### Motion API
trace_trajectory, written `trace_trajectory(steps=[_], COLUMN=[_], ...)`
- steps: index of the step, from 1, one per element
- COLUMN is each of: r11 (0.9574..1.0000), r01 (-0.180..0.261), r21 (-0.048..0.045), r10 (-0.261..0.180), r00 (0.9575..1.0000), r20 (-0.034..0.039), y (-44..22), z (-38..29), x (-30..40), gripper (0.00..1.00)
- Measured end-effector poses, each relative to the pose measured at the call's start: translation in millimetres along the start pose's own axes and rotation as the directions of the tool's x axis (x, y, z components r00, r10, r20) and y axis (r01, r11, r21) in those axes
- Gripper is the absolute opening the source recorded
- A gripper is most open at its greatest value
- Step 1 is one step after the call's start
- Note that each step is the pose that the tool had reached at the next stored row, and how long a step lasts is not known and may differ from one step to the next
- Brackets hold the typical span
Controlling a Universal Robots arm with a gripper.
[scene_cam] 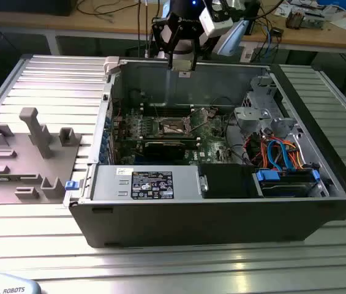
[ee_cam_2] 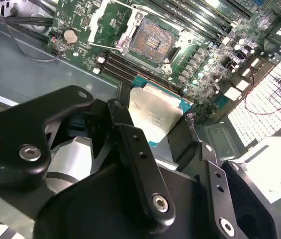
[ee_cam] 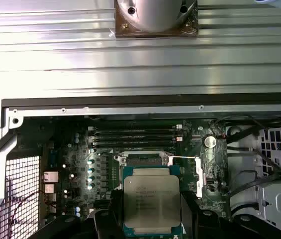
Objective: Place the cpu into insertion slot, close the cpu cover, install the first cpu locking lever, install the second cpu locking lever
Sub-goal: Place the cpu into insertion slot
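Exterior view: an open computer case (scene_cam: 221,226) lies on a ribbed metal table (scene_cam: 160,269). The robot's claw (scene_cam: 183,66) hangs over the middle of the case's far wall, high above the green circuit board (scene_cam: 209,138) on the case floor. The socket (scene_cam: 174,127) sits near the board's centre, well below the claw. A grey power box (scene_cam: 145,184) lies along the case's near wall. This view gives the height gap between claw and board.

Second wrist view: the camera looks past the claw's black fingers (ee_cam_2: 130,144), which are clenched on the chip (ee_cam_2: 155,117), pinching it by two opposite edges with its silvery top facing the camera. Beyond it the socket stands open with its dark contact field bare, well apart from the chip. This view makes the grip plain.

First wrist view: the camera looks straight down into the case. The chip covers part of the socket in this line of sight, and its edges run roughly parallel to the socket's shiny rim. Long memory slots (ee_cam: 135,134) lie beyond, toward the case's far wall, and a coin battery (ee_cam: 209,141) sits beside the socket. This view shows how squarely the two line up.

Judged from this, the chip is being carried to the socket. Doing that well probably means keeping it level, squaring it to the rim, and lowering it without sliding across the contacts.
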State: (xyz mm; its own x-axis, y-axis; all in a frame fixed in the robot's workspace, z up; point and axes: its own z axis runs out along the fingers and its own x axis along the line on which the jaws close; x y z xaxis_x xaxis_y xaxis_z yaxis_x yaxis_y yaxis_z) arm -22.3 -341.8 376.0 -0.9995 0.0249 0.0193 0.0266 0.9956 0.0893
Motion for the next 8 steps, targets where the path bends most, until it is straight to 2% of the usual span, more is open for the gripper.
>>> trace_trajectory(steps=[8], r11=[1.0000], r01=[0.000], r21=[0.0000], r10=[0.000], r00=[1.0000], r20=[0.0000], y=[-0.2], z=[1.7], x=[2.1], gripper=[0.54])
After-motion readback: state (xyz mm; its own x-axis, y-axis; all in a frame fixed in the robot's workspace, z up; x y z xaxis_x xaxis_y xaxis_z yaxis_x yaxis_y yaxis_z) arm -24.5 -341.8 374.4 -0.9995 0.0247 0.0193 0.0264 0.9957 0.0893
